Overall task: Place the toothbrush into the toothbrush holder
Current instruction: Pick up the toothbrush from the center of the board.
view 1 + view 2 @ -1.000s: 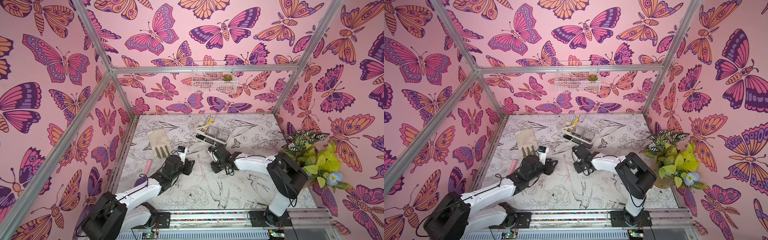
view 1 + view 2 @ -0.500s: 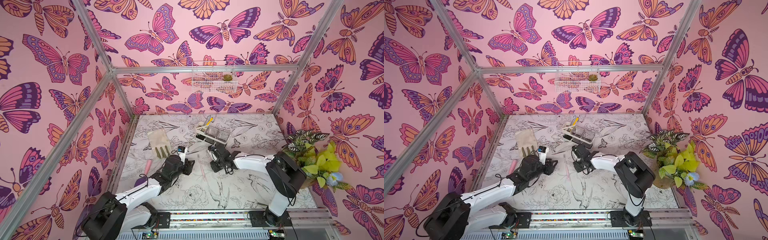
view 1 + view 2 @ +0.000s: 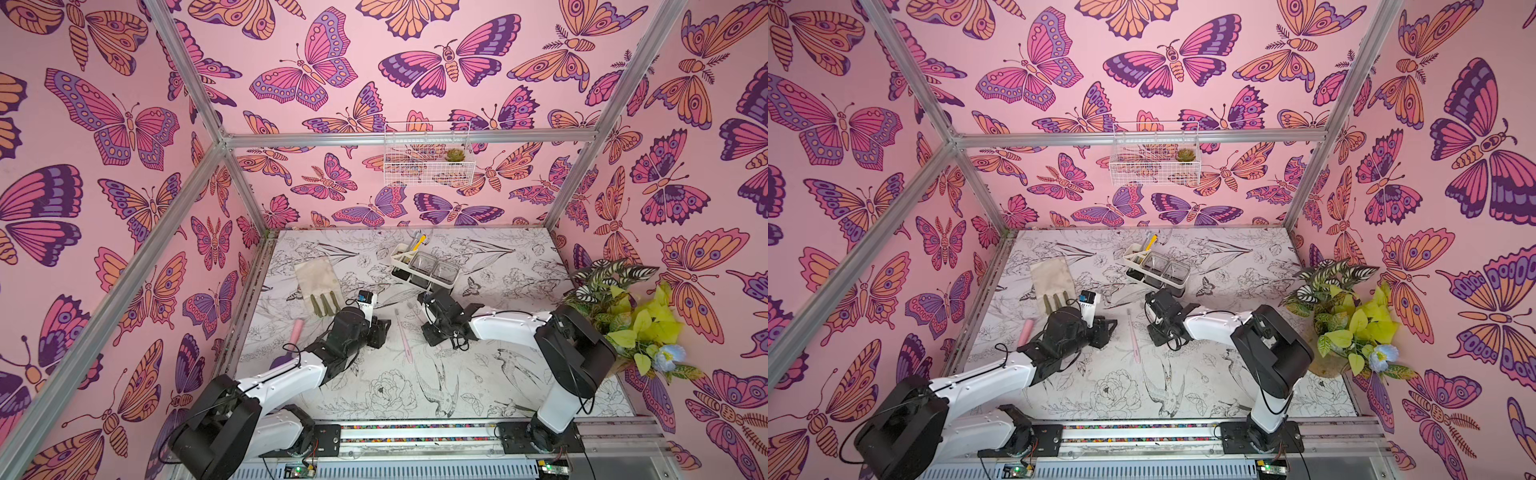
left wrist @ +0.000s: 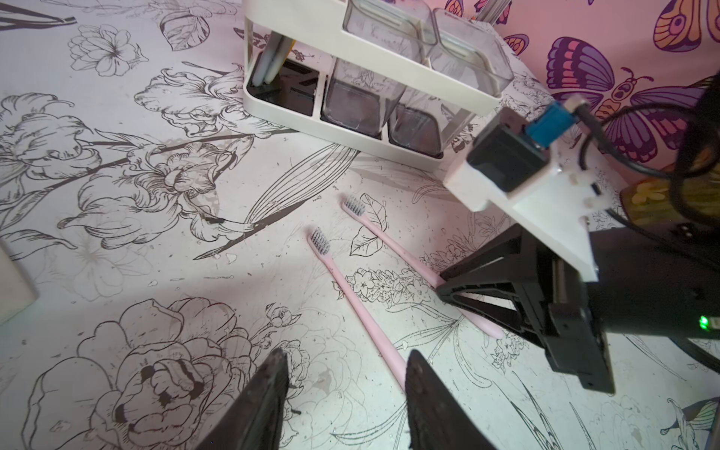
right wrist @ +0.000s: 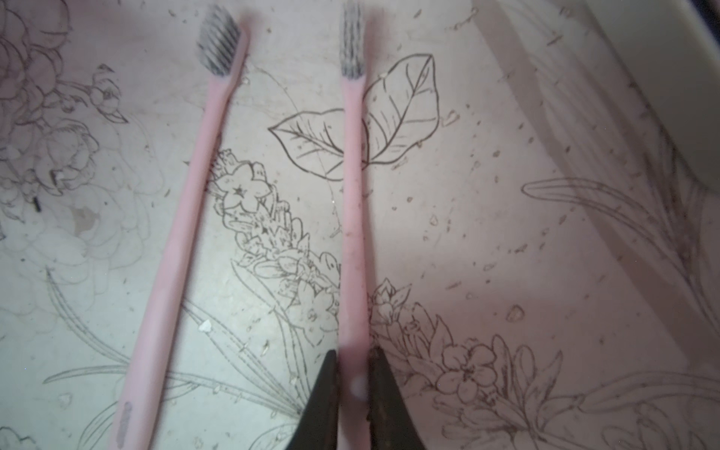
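R gripper (image 5: 353,352) clamped on pink toothbrush (image 5: 352,195); L gripper (image 4: 346,354) jaws apart.

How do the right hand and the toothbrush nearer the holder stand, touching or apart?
Touching. The right wrist view shows the right hand, jaws closed against both sides of the toothbrush handle, no gap.

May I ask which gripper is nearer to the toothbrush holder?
Right. The right gripper is close by the toothbrush holder, shut on a pink toothbrush; the left gripper is farther off, open near the other toothbrush.
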Robot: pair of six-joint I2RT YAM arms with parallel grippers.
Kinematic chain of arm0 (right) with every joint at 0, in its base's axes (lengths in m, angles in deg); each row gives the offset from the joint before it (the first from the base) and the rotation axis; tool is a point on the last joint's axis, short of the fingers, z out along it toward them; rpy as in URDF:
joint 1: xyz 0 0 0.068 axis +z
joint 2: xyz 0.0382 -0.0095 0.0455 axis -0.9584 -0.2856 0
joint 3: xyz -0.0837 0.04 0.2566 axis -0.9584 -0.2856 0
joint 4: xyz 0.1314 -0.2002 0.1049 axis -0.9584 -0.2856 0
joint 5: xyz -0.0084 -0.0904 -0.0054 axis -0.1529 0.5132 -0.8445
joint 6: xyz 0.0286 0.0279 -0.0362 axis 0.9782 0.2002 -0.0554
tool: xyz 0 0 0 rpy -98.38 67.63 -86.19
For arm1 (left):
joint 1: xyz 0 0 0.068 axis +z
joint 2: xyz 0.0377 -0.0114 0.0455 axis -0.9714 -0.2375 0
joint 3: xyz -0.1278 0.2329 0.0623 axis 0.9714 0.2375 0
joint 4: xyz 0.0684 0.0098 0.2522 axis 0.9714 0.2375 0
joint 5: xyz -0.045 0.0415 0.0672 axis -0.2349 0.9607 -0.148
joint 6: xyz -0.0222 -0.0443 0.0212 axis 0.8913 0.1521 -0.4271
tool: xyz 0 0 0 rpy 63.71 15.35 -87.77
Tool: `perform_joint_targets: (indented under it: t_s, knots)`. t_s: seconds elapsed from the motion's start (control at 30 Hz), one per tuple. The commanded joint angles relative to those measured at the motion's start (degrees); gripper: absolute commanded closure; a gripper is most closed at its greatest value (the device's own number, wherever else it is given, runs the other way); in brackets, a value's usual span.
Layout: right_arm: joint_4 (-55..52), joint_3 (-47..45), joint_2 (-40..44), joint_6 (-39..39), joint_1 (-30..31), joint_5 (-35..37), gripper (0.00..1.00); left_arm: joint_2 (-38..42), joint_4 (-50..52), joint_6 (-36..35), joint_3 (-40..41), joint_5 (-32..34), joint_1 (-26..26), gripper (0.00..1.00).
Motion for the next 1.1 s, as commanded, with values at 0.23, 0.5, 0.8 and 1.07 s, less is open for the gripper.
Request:
perform_joint_targets:
  t_s: [0.23,0.5,0.8,1.07]
  knots:
    - [1.8,-3.9,8.4,1.3,0.0,-1.8,0.87,-11.0,-0.7,9.7,-8.3,-8.1,-0.3,0.50]
    - [2.6,-5.0,11.8,1.0,0.0,-2.6,0.87,-17.6,-4.8,13.8,-12.9,-14.6,-0.6,0.50]
    - [3.7,-6.0,14.8,1.0,0.1,-4.0,0.87,-23.5,-13.0,19.9,-14.2,-16.6,-0.6,0.50]
    - [3.1,-6.3,16.5,1.0,0.1,-4.9,0.86,-25.8,-16.1,20.9,-16.4,-17.4,-0.8,0.52]
